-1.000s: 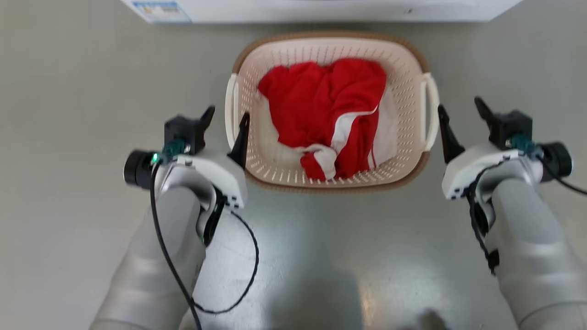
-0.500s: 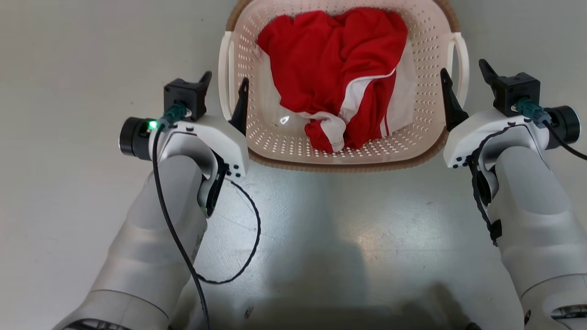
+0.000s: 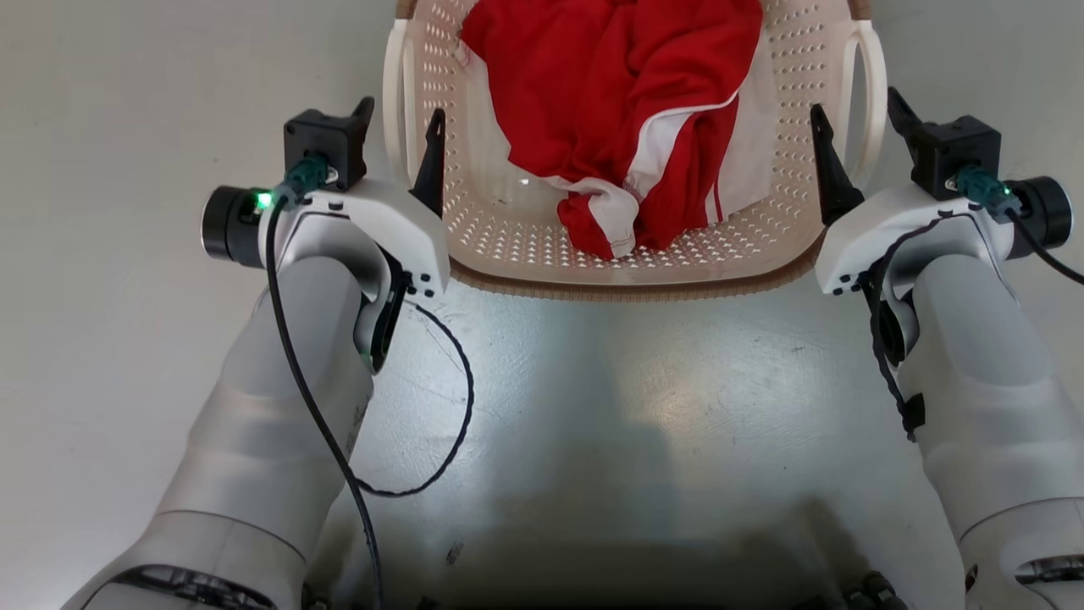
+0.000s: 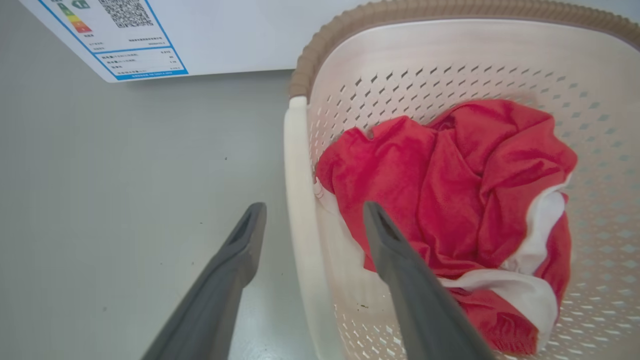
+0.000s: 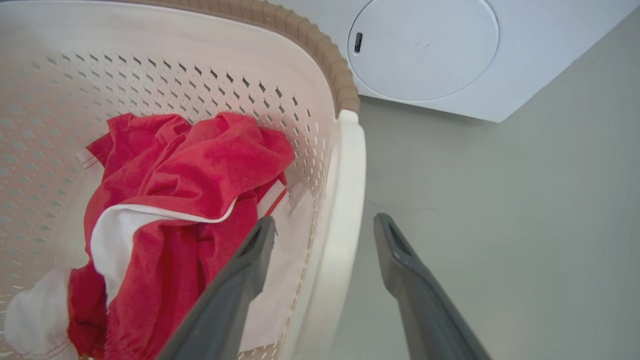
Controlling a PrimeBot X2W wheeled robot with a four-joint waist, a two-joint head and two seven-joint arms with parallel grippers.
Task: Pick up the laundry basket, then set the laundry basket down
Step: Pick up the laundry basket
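The left jaws stand wide open and hold nothing. In the left wrist view 1 dark finger [image 4: 220,290] hangs over the floor [image 4: 125,200] outside the laundry basket [image 4: 450,65]. The other is inside it, above the red and white garment [image 4: 450,190]. The white left loop handle [image 4: 300,210] passes between the 2 fingers; whether either touches it cannot be told.

The right jaws are just as wide open and also empty. They mirror the left: 1 finger [image 5: 235,300] is inside the basket [image 5: 150,50] over the garment [image 5: 190,190], 1 is outside over the floor [image 5: 500,225], and the right loop handle [image 5: 345,210] lies between them.

From the head view, the cream perforated basket [image 3: 508,246] with its brown rim sits on the grey floor [image 3: 593,407] between the 2 pale forearms, and its far end runs past the top edge. The crumpled garment [image 3: 627,110] lies in the basket. A black cable [image 3: 440,424] loops off the left arm. Beyond the basket stands a white washer [image 5: 425,50] with a round door, its label [image 4: 125,35] showing in the left wrist view.
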